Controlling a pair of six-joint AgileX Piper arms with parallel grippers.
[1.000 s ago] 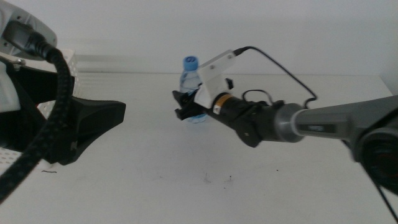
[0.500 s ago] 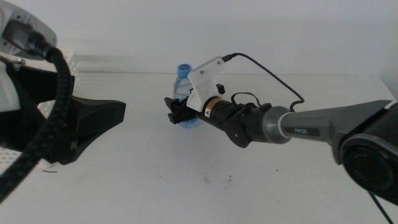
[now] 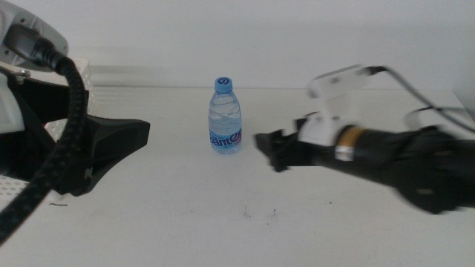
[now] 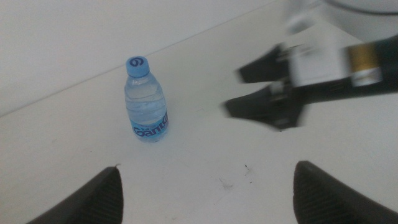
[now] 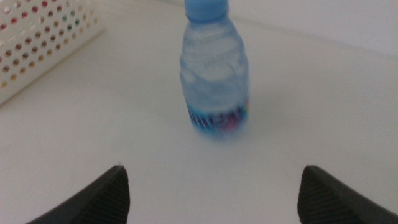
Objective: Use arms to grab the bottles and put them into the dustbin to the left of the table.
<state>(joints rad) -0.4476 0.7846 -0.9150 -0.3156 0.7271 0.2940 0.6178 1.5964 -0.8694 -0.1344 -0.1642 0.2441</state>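
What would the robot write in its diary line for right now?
right pincer: open, beside water bottle, not touching | left pincer: open, waiting | bottle: upright on table | dustbin: nearby

Right arm (image 3: 401, 159) is dark with a white boxy housing (image 3: 334, 93), brass ring (image 3: 347, 141), black cable and black gripper.

The middle camera sits high at the near edge of the plain white tabletop (image 3: 185, 230), looking forward and down, with the left arm's thick black cable (image 3: 52, 148) close against its lens. Each wrist camera rides just behind its own widely parted dark jaws and looks out between them. All three share the short clear blue-capped water bottle (image 3: 225, 116) (image 4: 147, 101) (image 5: 214, 73); the right wrist sits nearest it, while the left wrist also catches the right black gripper (image 4: 239, 93) beside it.
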